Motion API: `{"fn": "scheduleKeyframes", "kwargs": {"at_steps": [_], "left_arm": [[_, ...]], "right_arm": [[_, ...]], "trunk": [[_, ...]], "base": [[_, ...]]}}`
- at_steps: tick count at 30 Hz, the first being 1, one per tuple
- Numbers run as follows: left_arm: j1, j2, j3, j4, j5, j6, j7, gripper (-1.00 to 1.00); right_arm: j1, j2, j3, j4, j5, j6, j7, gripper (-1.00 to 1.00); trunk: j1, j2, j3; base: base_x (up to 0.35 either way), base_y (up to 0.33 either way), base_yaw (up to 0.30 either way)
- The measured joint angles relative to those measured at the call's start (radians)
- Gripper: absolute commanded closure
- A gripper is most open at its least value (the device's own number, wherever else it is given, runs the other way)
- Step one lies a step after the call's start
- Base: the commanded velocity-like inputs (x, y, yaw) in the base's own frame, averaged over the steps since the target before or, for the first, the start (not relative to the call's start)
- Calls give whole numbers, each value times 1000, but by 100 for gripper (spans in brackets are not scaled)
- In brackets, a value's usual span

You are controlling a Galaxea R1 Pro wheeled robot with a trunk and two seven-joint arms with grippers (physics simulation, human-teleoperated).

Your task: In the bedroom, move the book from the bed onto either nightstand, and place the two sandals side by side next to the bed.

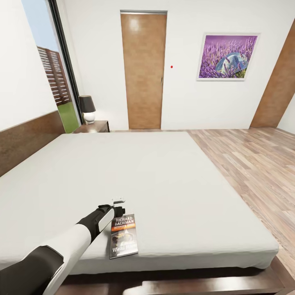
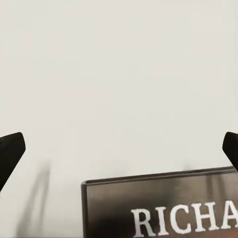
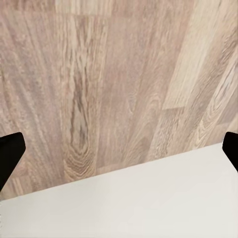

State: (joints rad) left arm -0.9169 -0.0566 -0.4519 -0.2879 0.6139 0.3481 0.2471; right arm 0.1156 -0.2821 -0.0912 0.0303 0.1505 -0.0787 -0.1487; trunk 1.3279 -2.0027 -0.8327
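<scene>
**Now reaching for the book at the bed's near edge**

Head view first. My left tool (image 1: 118, 205) hangs over the bed (image 1: 164, 180), just beyond the top edge of the book (image 1: 123, 235). The book lies flat, cover up, close to the near edge of the mattress and towards its left half. I judge the step in hand to be the first one: picking up the book, which is not yet gripped. The nightstand (image 1: 93, 126) stands at the far left corner of the bed, beside the headboard, and a lamp (image 1: 87, 109) takes up part of its top, so the free space there is small. The whole mattress lies between book and nightstand, so I expect the base must travel round.

Left wrist view next. My left tool's fingers (image 2: 11, 153) stand wide apart and hold nothing; the book's (image 2: 158, 208) upper edge, with the letters "RICHA", sits just short of them. The next move calls for drawing back and lowering over that thin edge; a flat book on a soft mattress may be hard to get under.

Right wrist view last. My right tool's fingers (image 3: 10, 153) are spread and empty, over the floor (image 3: 109, 79) by the bed's edge (image 3: 148, 203).
</scene>
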Motion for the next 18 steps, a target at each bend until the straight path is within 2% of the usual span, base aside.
{"fn": "scheduleKeyframes", "kwargs": {"at_steps": [18], "left_arm": [[0,1,1,0,0,-1,-2,-100]], "right_arm": [[0,0,0,-1,0,0,0,-100]], "trunk": [[0,0,0]], "base": [[4,1,0]]}}
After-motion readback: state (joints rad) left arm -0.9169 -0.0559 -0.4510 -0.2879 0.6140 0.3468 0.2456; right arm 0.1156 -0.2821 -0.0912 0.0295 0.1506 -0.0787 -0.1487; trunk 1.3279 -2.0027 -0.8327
